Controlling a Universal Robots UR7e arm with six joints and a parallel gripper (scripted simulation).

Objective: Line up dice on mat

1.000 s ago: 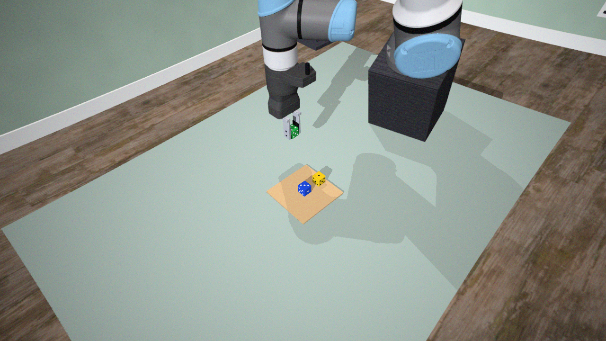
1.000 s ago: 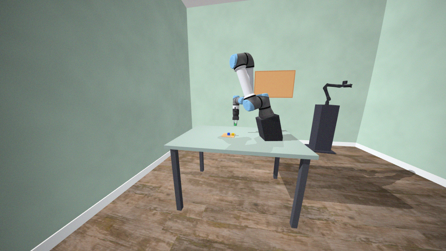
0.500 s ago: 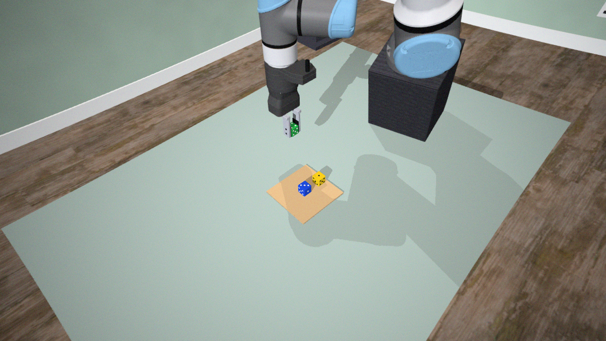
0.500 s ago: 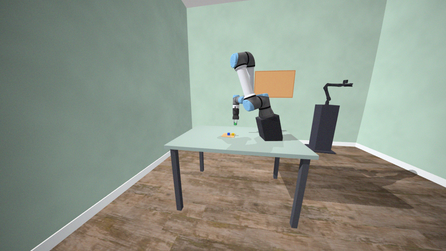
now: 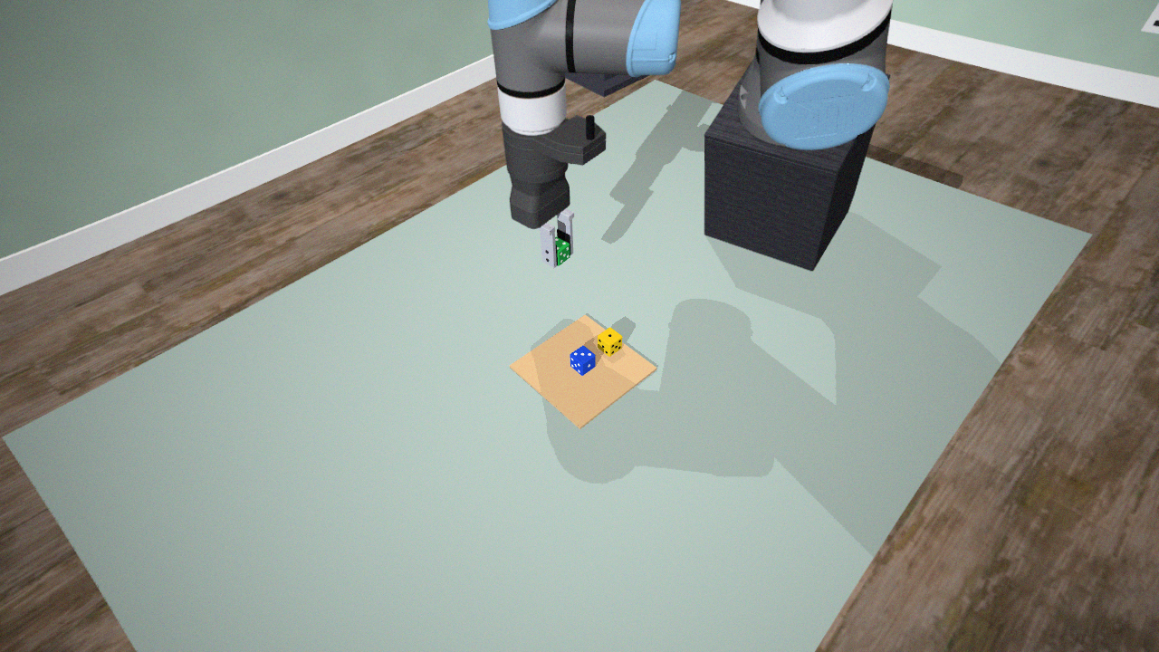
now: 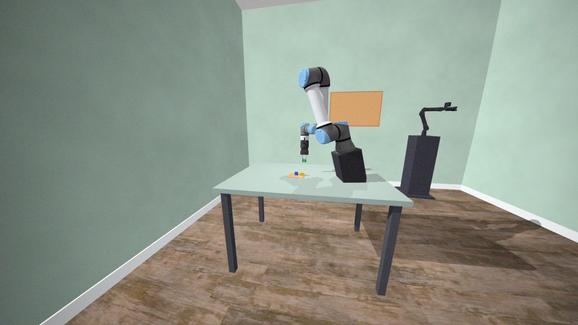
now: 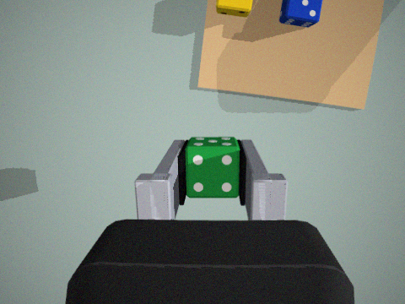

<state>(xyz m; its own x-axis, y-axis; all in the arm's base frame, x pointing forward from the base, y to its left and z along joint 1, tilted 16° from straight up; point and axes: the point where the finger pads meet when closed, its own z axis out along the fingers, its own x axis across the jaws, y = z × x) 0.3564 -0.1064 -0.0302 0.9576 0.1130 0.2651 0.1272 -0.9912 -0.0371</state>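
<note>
My gripper (image 5: 558, 253) (image 6: 304, 160) (image 7: 213, 160) is shut on a green die (image 5: 562, 248) (image 7: 212, 169) that shows four pips to the wrist camera. It hangs high above the table, off the mat's far side. The tan mat (image 5: 567, 388) (image 6: 291, 175) (image 7: 304, 67) lies flat on the table. A yellow die (image 5: 609, 341) showing one on top stands at the mat's corner nearest the base. A blue die (image 5: 581, 359) (image 7: 303, 3) showing three on top stands near it, towards the mat's middle.
The robot's dark base block (image 5: 773, 194) (image 6: 349, 164) stands at the table's back right. The pale green table (image 5: 324, 486) (image 6: 258, 183) ends in wooden floor on all sides. A second dark pedestal (image 6: 420, 165) with a small arm stands on the floor beyond.
</note>
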